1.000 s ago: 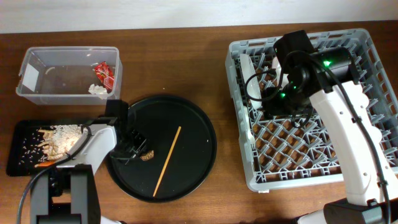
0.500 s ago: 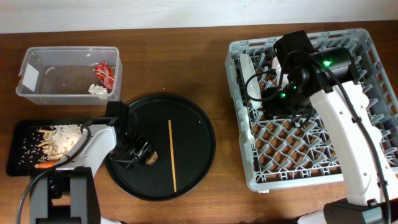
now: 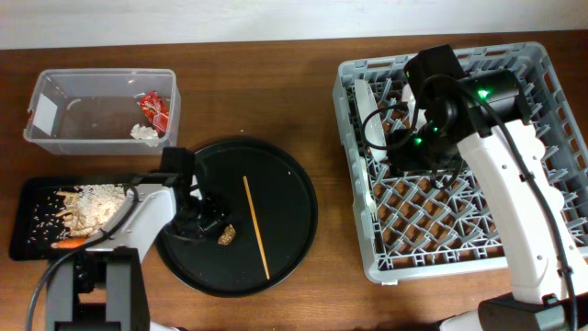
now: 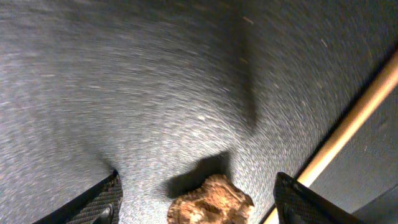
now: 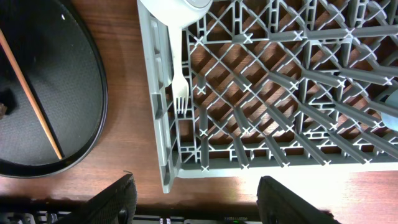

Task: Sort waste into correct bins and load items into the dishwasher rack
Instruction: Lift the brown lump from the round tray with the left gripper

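Stick point(image 3: 255, 227) has swung across the round black tray point(image 3: 294, 188), likely nudged by your left tool point(image 4: 198, 200), which stands wide and empty astride the brown meat scrap point(image 4: 210, 202); that scrap awaits binning.

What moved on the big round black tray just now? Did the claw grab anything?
The wooden stick swung round on the round black tray: in the overhead view its top end went left, its bottom end right. The brown scrap slid a little right beside the left claw, which is open and grabbed nothing. The right claw, rack, tub and flat tray stayed put.
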`<state>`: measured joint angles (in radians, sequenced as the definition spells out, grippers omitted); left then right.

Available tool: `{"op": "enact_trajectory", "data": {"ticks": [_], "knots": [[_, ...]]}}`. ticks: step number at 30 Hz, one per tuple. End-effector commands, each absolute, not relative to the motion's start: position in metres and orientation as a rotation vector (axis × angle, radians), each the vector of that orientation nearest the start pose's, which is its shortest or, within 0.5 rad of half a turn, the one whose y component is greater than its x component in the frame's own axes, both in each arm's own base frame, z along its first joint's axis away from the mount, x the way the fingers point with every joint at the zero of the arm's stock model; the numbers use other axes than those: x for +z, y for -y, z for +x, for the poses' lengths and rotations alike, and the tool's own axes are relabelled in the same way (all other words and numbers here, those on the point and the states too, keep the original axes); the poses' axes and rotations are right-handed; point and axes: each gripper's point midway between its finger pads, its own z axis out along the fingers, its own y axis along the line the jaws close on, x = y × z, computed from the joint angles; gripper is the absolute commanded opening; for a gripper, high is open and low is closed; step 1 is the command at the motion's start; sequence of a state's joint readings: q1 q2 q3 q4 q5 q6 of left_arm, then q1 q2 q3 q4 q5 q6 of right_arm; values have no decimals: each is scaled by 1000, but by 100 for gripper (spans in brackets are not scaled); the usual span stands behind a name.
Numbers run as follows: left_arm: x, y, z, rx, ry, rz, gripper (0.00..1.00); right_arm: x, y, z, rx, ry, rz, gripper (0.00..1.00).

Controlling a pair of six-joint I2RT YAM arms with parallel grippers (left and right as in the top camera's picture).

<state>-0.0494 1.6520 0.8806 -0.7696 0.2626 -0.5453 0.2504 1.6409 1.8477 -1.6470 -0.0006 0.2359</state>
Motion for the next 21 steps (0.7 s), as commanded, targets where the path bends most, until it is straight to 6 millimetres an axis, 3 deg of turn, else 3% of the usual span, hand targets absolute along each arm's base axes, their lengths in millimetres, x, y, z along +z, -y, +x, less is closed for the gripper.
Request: {"op": "enact_trajectory", "data": {"ticks": [1, 5, 10, 21], "knots": [[13, 74, 261, -434, -3098, -467, 77, 247, -71, 287, 43, -2997, -4, 65], [12, 84, 256, -416, -3120, -393, 77, 247, -71, 286, 42, -2997, -4, 65], [10, 79, 245, -324, -3166, -378, 70, 247, -70, 285, 40, -3002, -4, 65], [8, 69, 243, -231, -3171, -381, 40, 247, -70, 284, 38, -3007, -4, 65]]}}
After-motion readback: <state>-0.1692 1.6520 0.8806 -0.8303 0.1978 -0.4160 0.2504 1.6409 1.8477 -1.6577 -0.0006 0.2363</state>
